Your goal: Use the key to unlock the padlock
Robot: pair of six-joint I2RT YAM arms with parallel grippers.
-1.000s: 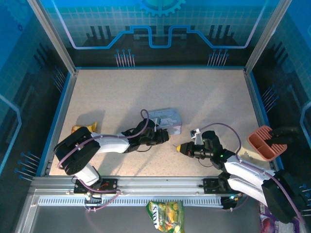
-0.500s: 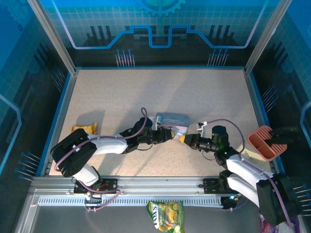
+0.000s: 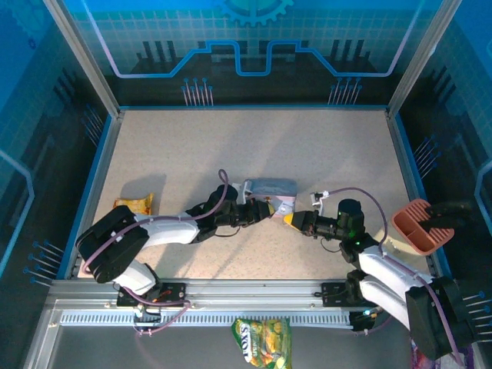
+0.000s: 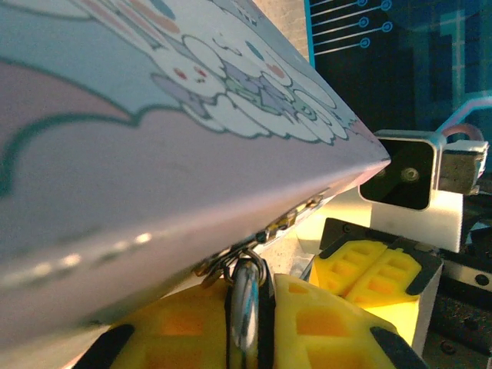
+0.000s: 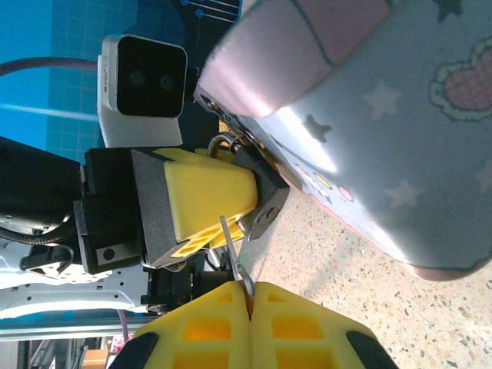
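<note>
The right pincer (image 5: pixel 250 290) is pinching the key (image 5: pixel 231 247), the left pincer (image 4: pixel 250 330) is clamping the padlock (image 5: pixel 261 198) at the tin's (image 5: pixel 369 100) corner; the key seemingly isn't in yet.

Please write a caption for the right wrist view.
The right hand pinches the key, aimed at the padlock that the left hand grips at the edge of the lilac tin.

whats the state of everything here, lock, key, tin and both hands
left hand, shut on the padlock
right hand, shut on the key
padlock, hooked on the clasp of the tin box
key, tip up beside the padlock, cannot tell if it is in the keyhole
tin box, lid shut
</note>
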